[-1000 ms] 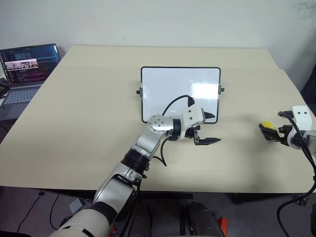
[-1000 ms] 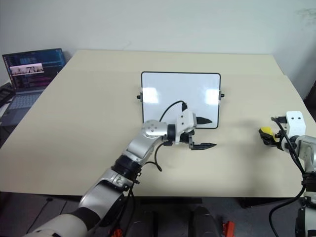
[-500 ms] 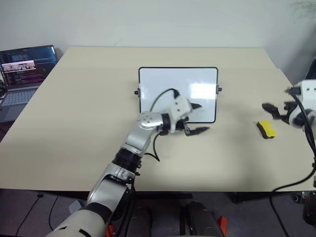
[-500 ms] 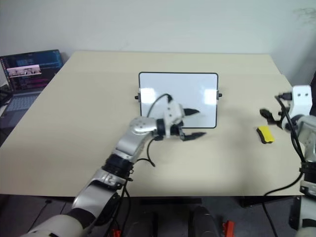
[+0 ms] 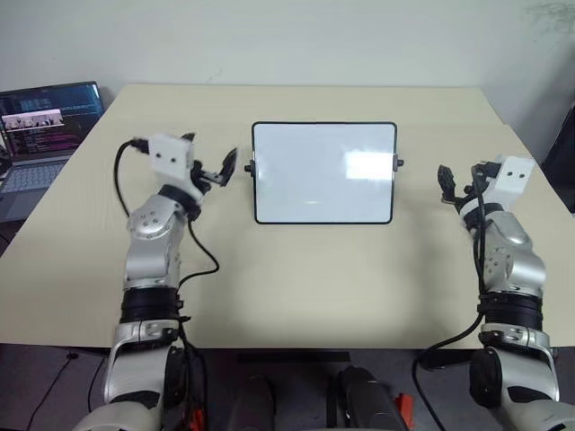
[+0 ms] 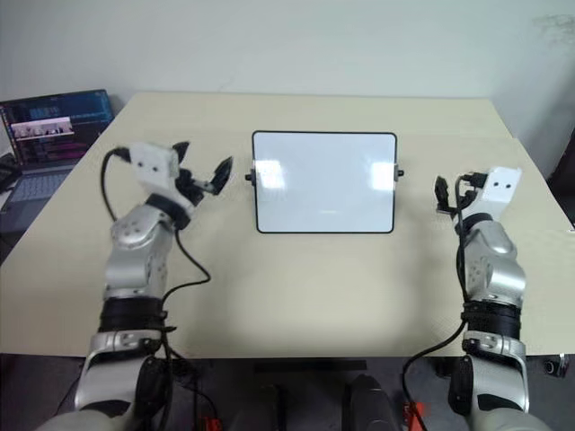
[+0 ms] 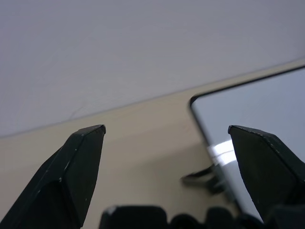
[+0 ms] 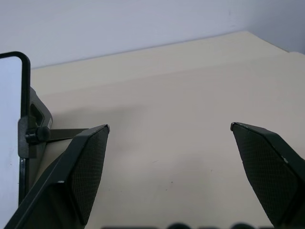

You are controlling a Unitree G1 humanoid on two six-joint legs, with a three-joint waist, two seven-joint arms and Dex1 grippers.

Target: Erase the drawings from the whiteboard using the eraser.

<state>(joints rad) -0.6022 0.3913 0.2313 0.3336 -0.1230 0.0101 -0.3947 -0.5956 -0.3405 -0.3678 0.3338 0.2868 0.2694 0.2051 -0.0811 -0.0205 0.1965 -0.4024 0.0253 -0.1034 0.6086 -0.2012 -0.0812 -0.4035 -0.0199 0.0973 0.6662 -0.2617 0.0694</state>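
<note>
One whiteboard lies mid-table, black-framed, glossy white with glare patches; I can make out no marks on it. My left wrist view catches just its corner and a side knob. Left gripper and right gripper hang raised at either side, jaws wide and empty. A laptop is cut off at far left.

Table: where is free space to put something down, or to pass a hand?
Free patches on the table: the wide strip in front of the whiteboard, between both arms; the strip behind it up to the far edge. Tighter: the gaps between the left gripper and the board, and between the board and the right gripper.
</note>
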